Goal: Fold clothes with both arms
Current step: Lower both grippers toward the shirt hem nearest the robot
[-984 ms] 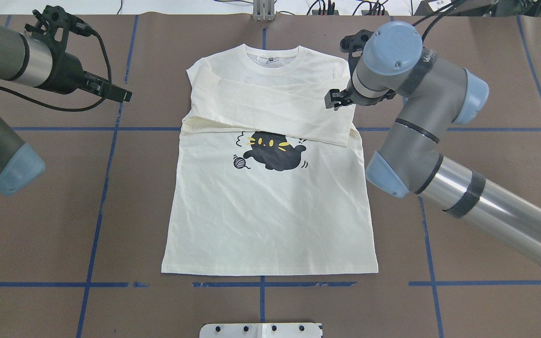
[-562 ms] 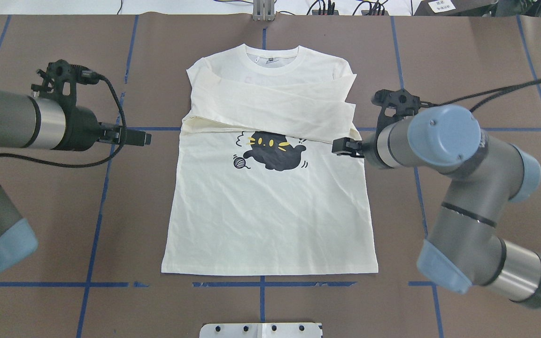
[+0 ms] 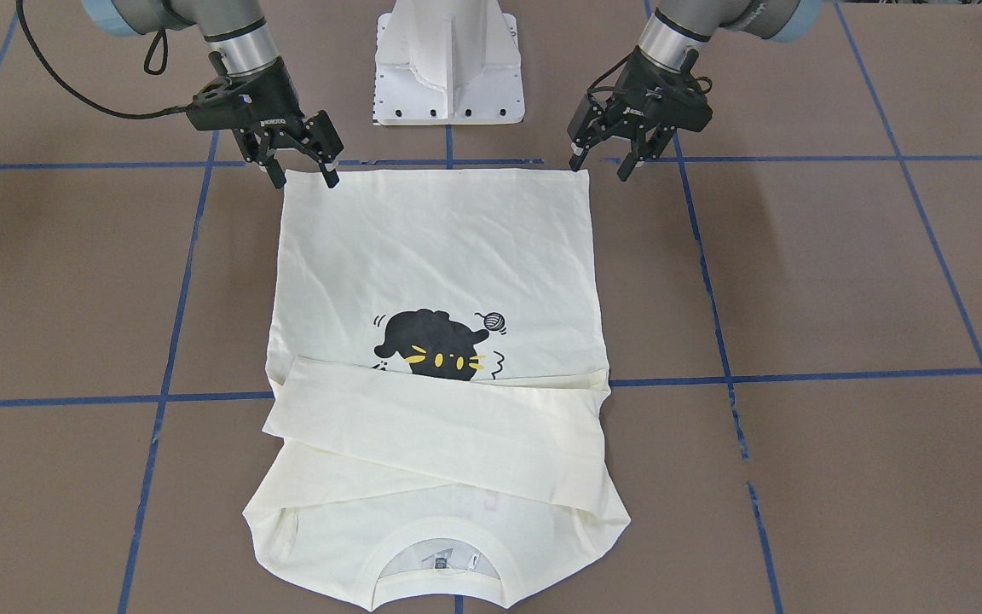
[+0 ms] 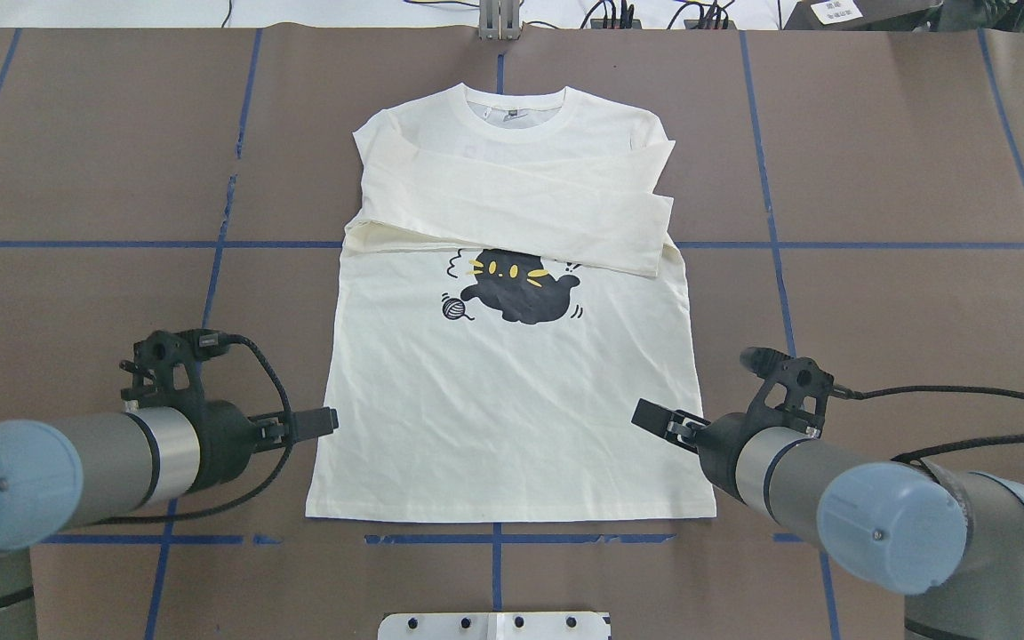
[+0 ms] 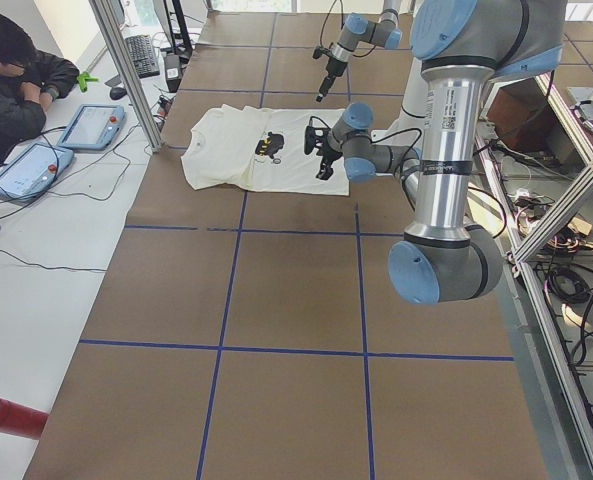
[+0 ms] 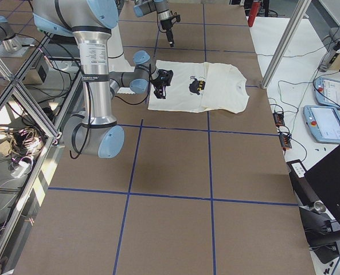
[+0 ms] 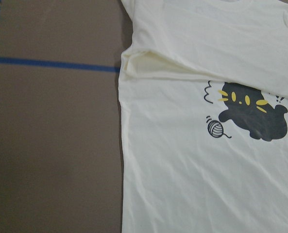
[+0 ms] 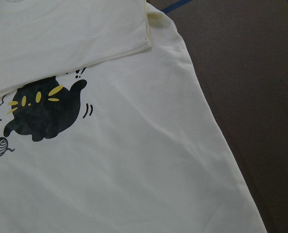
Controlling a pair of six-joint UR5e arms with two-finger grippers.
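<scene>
We see a cream shirt (image 4: 512,427), plain across its folded sleeves; its print is a black cat (image 4: 521,292) with yellow eyes and whiskers, beside a small dark grey yarn ball (image 4: 452,308) drawn in black line; the table (image 4: 76,160) wears a matt brown covering crossed by a grid of blue tape lines (image 4: 121,244); the left arm (image 4: 76,467) and right arm (image 4: 788,476) are silver and grey with light blue joint caps; the left gripper (image 3: 600,169) and right gripper (image 3: 304,180) are black, as is the cable (image 4: 939,388); the pedestal base (image 3: 450,60) is white; we also note a red tube (image 5: 11,417) low in the left side view.
</scene>
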